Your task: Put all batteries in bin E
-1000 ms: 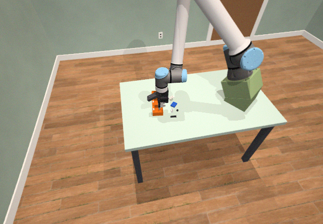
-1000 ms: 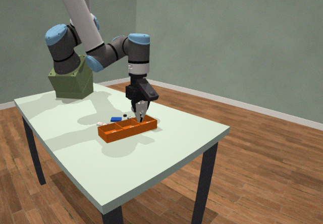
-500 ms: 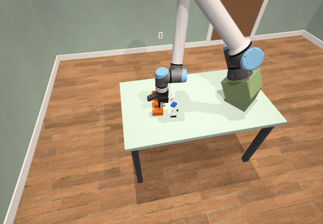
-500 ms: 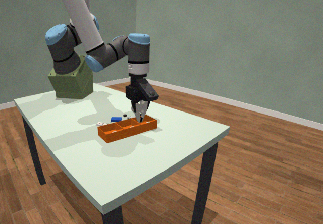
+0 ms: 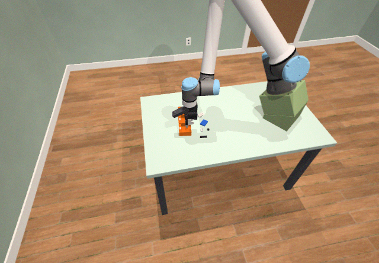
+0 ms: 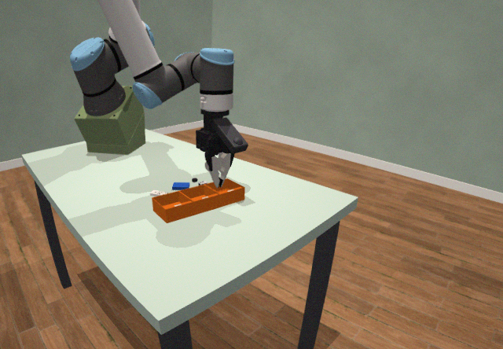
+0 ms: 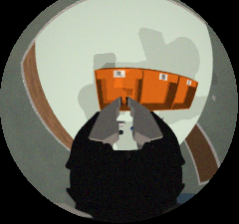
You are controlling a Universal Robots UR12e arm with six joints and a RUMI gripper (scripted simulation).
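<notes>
Exterior view: tool [image 5: 186, 127] [image 6: 219, 185] [image 7: 123, 97] hovers over one orange bin [image 5: 185, 131] [image 6: 231, 186] [image 7: 119, 91], near its divider.
</notes>
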